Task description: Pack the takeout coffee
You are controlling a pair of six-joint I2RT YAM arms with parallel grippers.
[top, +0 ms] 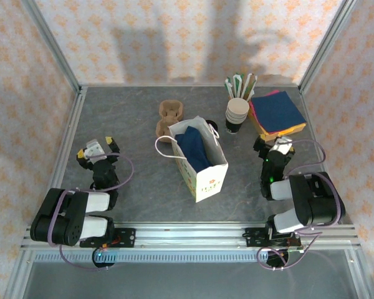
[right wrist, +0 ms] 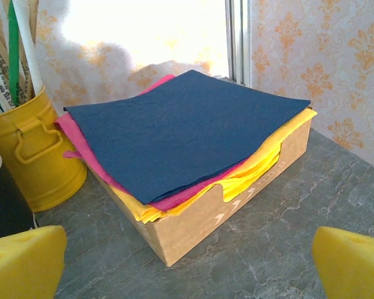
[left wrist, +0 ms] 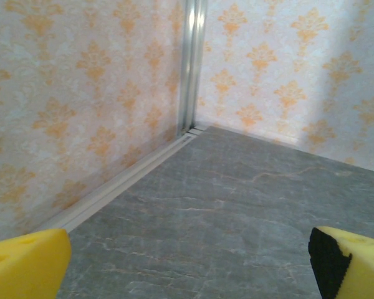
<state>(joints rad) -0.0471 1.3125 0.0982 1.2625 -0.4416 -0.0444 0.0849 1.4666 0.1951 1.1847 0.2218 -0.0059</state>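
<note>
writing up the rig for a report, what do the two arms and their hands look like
Both arms are black with silver-grey segments: left arm, right arm. A thin lilac cable loops along each. The left hand and right hand have yellow fingers.

The takeout coffee [top: 213,129], a small cup under a black round lid, stands upright on the desk [top: 124,118], just behind the paper bag [top: 209,177] and near the cup stack [top: 237,113].

A grey, marble-veined tabletop [top: 137,193] is enclosed by walls [top: 174,37] papered cream with orange damask. Aluminium posts [top: 53,50] rise at 11 and 1 o'clock. Soft shadows [top: 140,53] fall on the wall at 12, and a metal rail [top: 187,233] runs along 6.
</note>
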